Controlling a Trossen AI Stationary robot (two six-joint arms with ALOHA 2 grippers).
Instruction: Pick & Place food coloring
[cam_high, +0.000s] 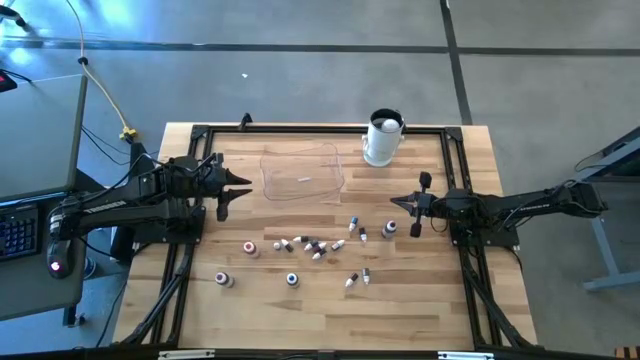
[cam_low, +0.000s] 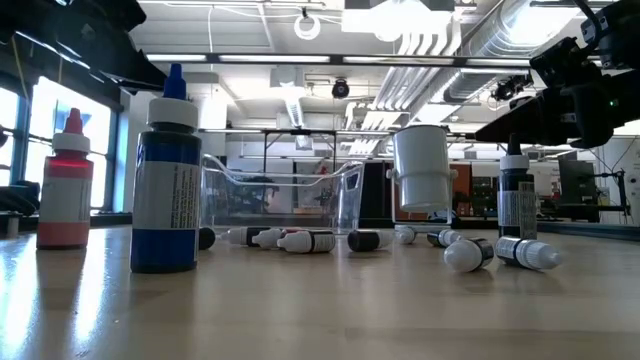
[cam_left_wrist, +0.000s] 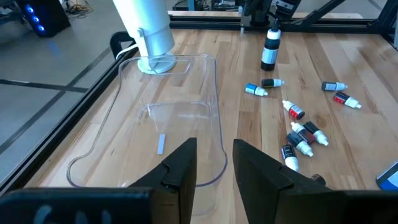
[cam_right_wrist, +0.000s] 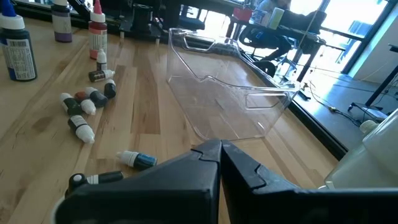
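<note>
Nearest the low camera, one blue bottle (cam_low: 166, 175) and one red bottle (cam_low: 64, 182) are seen upright on the table (cam_high: 420, 300). Food coloring (cam_high: 315, 247) is scattered mid-table, roughly fifteen pieces, before one clear bin (cam_high: 302, 172) and one white container (cam_high: 383, 137). Bare wood is left along the front edge. The left gripper (cam_high: 238, 187) is held apart, empty, beside the bin; the right gripper (cam_high: 396, 203) is pressed together.
</note>
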